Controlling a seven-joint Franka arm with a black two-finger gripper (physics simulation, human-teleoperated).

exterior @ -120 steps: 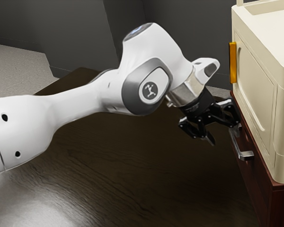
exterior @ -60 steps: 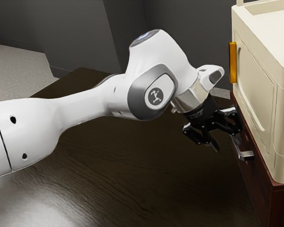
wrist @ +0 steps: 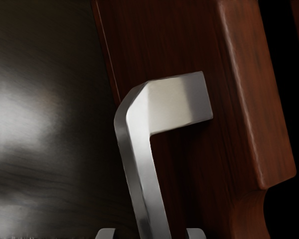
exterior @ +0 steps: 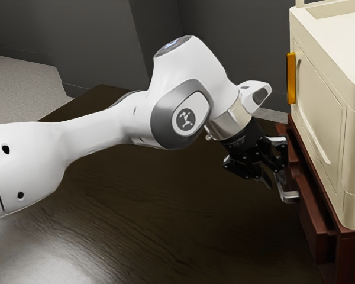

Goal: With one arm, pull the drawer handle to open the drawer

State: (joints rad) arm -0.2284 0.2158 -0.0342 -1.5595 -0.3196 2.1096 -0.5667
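Note:
My black gripper (exterior: pixel 273 180) is at the silver handle (exterior: pixel 289 197) of the reddish-brown drawer (exterior: pixel 312 223), toward the handle's far end. The drawer stands partly out from its cabinet (exterior: pixel 350 254), with a narrow dark gap behind its front. In the wrist view, the tips of my gripper (wrist: pixel 151 234) are apart on either side of the bar of the handle (wrist: pixel 139 149), with space visible on both sides. The drawer front (wrist: pixel 164 35) lies behind the bar, and the handle's bent end meets it. Where the fingers meet the handle lower down is hidden.
A large cream box (exterior: pixel 325 112) with an orange strip (exterior: pixel 291 78) stands on the cabinet, close beside my hand. The dark wood-grained surface (exterior: pixel 165 225) spreads below the arm. Grey walls (exterior: pixel 236 47) rise behind.
Over the last half second my hand has moved back toward the exterior view's left, and the drawer and its handle have come out with it. Before that, the hand moved toward the drawer, which was shut.

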